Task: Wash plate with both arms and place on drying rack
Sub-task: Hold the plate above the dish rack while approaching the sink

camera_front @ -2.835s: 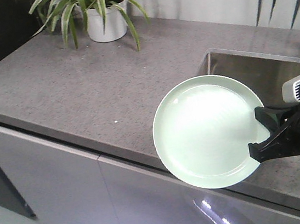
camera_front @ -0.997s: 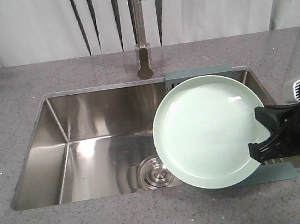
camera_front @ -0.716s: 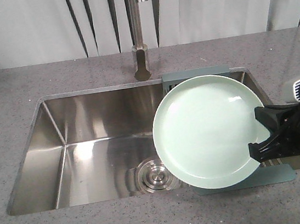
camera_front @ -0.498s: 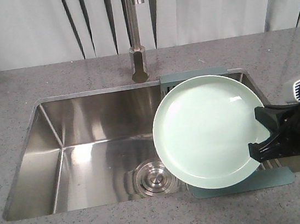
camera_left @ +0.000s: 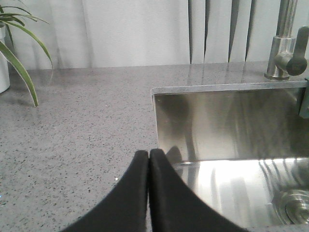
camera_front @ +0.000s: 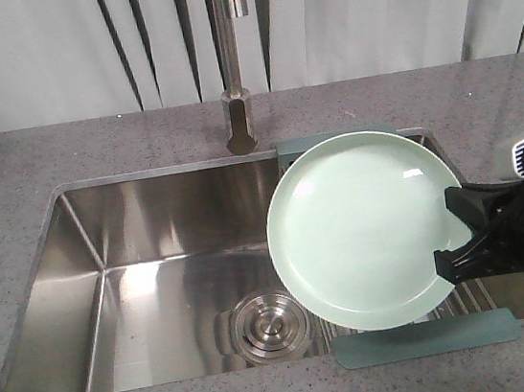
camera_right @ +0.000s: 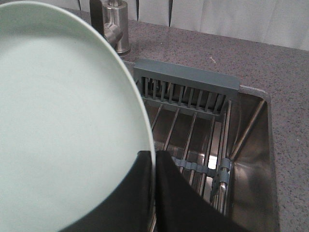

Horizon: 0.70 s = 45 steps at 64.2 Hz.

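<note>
The pale mint-green plate [camera_front: 363,226] hangs in the air over the right part of the sink, its face toward the front camera. My right gripper [camera_front: 455,233] is shut on its right rim; in the right wrist view the black fingers [camera_right: 153,157] pinch the plate [camera_right: 63,125] edge. The drying rack [camera_front: 426,337] lies across the sink's right end, mostly hidden behind the plate; its steel wires and grey-teal bars show in the right wrist view [camera_right: 193,121]. My left gripper [camera_left: 148,153] is shut and empty above the counter by the sink's left edge, out of the front view.
A steel sink [camera_front: 156,268] with a round drain cover [camera_front: 265,326] is set in the speckled grey counter [camera_front: 44,152]. A tall faucet [camera_front: 230,65] stands behind it. A potted plant [camera_left: 14,53] is at the far left. Pale curtains hang behind.
The view has swung from the left counter with the plant to the sink. The sink and rack keep drifting left and down in the frame. The plate stays fixed in the right gripper.
</note>
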Tool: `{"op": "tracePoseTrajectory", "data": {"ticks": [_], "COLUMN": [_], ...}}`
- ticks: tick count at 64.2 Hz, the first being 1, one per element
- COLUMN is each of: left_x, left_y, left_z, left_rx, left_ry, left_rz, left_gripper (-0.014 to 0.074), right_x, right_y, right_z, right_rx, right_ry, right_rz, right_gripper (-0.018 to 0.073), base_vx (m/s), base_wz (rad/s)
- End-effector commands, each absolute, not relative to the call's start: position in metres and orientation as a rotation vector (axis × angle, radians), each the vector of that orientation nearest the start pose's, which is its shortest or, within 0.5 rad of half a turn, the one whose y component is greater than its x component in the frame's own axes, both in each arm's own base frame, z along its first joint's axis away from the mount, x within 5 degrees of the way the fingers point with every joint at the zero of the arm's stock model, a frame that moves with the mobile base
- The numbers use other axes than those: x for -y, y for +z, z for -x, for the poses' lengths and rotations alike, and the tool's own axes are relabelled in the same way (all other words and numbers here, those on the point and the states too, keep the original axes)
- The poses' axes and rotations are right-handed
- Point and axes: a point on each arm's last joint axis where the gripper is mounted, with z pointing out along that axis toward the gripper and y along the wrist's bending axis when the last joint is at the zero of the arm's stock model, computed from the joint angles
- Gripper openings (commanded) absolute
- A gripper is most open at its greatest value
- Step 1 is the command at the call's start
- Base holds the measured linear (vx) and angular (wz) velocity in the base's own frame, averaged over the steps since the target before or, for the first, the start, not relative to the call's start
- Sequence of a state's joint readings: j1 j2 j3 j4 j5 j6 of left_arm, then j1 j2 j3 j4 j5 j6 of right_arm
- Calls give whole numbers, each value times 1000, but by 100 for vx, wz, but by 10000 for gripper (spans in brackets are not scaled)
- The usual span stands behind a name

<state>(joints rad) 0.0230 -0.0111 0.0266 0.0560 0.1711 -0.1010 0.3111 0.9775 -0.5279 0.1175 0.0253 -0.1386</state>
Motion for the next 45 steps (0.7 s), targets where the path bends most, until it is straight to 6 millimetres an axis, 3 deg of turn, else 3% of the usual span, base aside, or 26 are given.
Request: {"op": "tracePoseTrajectory", "data": {"ticks": [1, 45], "left_x": [-1, -1], "left_y": [189, 189], "left_z": [-56, -56], "left_rx": [-1606, -1606], "left_ry": [-28, -28], "left_rz": [62, 62], "left_gripper": [-6, -6], "right_x": [-60, -60], "right_y": [295, 295], "right_z": [-194, -194], "right_rx": [-1818, -1818], "right_ry": [188, 188], "right_rz": [300, 300], "right_gripper": [-8, -8], "base_vx": [5, 4], "base_wz": [-1, 0]}}
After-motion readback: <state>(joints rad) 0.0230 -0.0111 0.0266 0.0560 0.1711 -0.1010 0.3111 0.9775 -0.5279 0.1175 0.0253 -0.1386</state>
